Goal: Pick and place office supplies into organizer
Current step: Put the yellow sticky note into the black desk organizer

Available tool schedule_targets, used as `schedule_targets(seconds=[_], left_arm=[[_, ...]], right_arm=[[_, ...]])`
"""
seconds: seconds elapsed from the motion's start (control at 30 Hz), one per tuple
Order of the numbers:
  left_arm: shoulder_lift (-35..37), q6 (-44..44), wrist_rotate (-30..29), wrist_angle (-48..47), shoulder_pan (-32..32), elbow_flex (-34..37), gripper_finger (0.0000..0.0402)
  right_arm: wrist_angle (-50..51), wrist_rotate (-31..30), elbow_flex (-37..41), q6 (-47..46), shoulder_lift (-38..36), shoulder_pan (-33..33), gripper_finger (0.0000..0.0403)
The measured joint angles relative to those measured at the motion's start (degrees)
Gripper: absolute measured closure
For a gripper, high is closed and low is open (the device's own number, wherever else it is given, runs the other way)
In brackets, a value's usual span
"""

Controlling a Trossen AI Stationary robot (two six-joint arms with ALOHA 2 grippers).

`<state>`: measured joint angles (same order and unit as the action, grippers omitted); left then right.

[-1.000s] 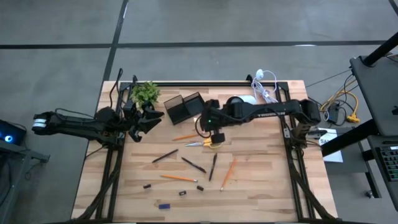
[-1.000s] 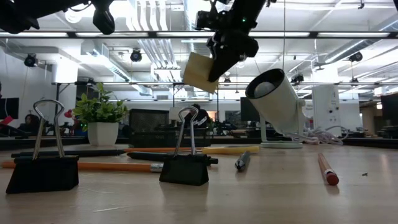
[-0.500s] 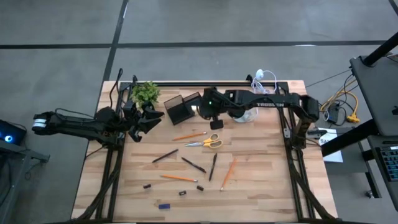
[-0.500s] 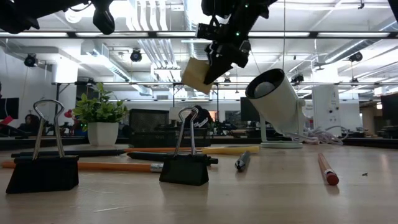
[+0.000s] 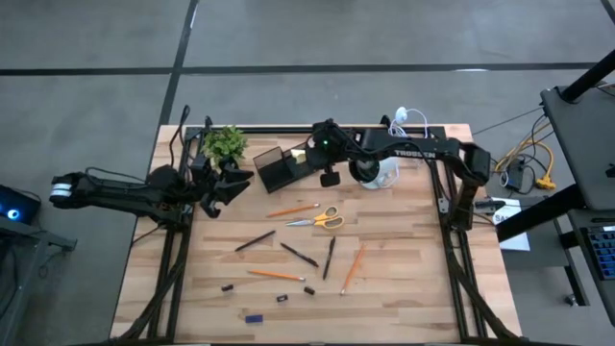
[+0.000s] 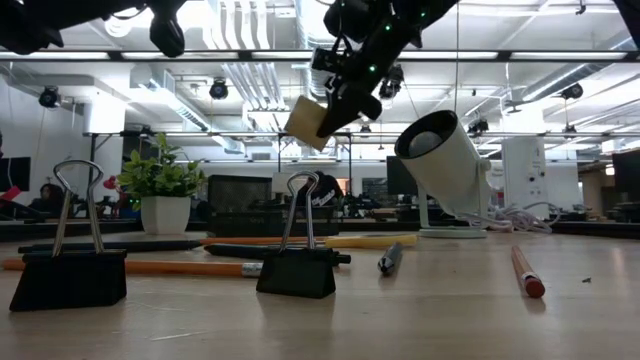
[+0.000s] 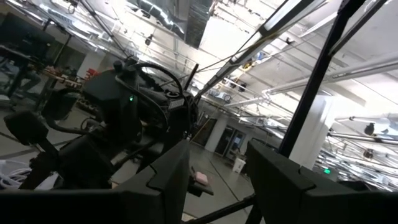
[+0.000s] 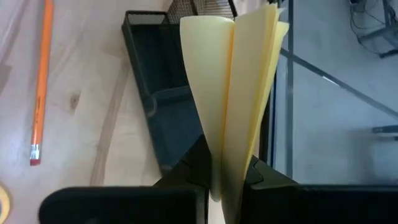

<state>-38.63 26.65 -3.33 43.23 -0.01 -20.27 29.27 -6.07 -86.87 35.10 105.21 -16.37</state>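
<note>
A pale yellow sticky-note block (image 8: pixel 233 87) hangs in the air, with my right gripper (image 8: pixel 225 180) shut on it. In the high view the block (image 5: pixel 300 154) is over the black divided organizer (image 5: pixel 281 168) at the table's far side. The low view shows block (image 6: pixel 308 122) and right gripper (image 6: pixel 342 98) well above the table. Scissors with yellow handles (image 5: pixel 318 219), orange pencils (image 5: pixel 293 209) (image 5: pixel 353 267) and dark pens (image 5: pixel 299 254) lie flat on the wood, and small binder clips stand upright on it. At the left edge my left gripper (image 5: pixel 242 181) waits part open, its fingers (image 7: pixel 168 180) partly apart. My right gripper pinches one end of the sticky-note block (image 8: pixel 225 163) between its two fingers. It comes slanting down from the table's right side. The block is lifted clear above the organizer, and its free sheets (image 8: pixel 270 37) fan apart away from the fingers.
A small green plant (image 5: pixel 224 142) stands left of the organizer. A white lamp (image 5: pixel 382 173) and a white coiled cable (image 5: pixel 408 130) are to its right under my right arm. Black frame rails run along the far, left and right edges. A blue bit (image 5: pixel 254 317) lies near the front.
My right gripper has swung from above the scissors toward the table's far edge and left, carrying the sticky-note block in the air until it hangs over the organizer. It has also turned a little. My left arm has kept still.
</note>
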Motion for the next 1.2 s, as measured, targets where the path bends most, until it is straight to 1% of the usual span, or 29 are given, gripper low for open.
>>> schedule_targets(seconds=[0.57,0.97,1.03,1.2], left_arm=[[-0.6,0.1,-0.6,0.1,0.0,-0.2,0.0256],[-0.7,0.1,-0.6,0.5,0.0,-0.2,0.0256],[-0.6,0.1,-0.6,1.0,0.0,-0.1,0.0256],[-0.7,0.1,-0.6,1.3,0.0,-0.1,0.0256]], right_arm=[[-3.9,0.6,0.0,4.8,6.1,-1.5,0.0392],[-4.1,-0.4,0.0,5.2,5.9,-1.5,0.0392],[-3.4,-1.7,-0.5,6.6,5.9,-1.5,0.0392],[-2.6,-1.9,-2.9,10.7,5.9,-1.5,0.0392]])
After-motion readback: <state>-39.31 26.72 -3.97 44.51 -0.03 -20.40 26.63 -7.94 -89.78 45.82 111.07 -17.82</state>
